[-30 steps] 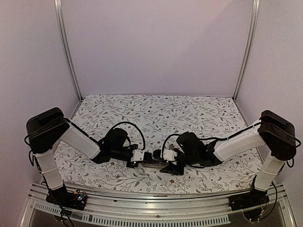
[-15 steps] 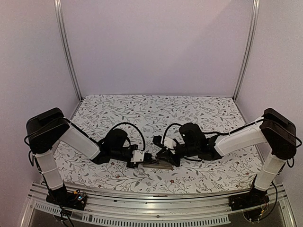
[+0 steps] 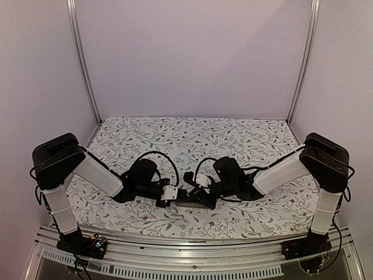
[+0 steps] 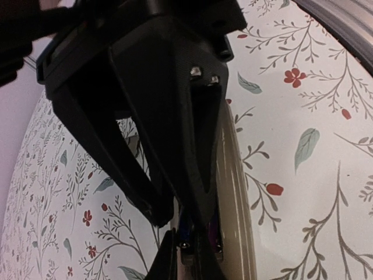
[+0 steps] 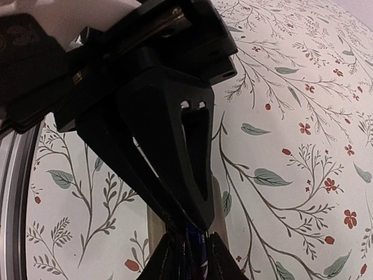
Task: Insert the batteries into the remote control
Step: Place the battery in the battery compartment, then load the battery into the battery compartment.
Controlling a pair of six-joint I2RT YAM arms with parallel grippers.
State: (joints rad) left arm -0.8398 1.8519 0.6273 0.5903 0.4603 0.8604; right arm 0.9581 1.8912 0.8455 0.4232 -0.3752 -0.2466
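Cream plastic shows beside the dark fingers in both wrist views: this is the remote [image 4: 236, 210], lying flat on the flowered counter [image 3: 192, 137], in the near middle part between the two arms. The left tool [image 4: 189, 224] is closed and its tips are down at the remote; a small blue-violet bit shows at them, so I judge it likely holds something small. The right tool [image 5: 189, 224] comes from the other side with its jaws narrow. I cannot tell if they are really closed or if they grip something. Under its tips there is a small blue-violet bit, probably a battery [image 5: 193, 248] at the recess, but it is too hidden to be sure. The step in hand seems to be seating a battery. The next move calls for a small push down and along the recess while the left tool keeps its hold. Room is tight here, because the two tools stand tip to tip and could knock each other. The rail [image 3: 192, 239] at the near edge is close, while far behind and to both sides the cloth is open.
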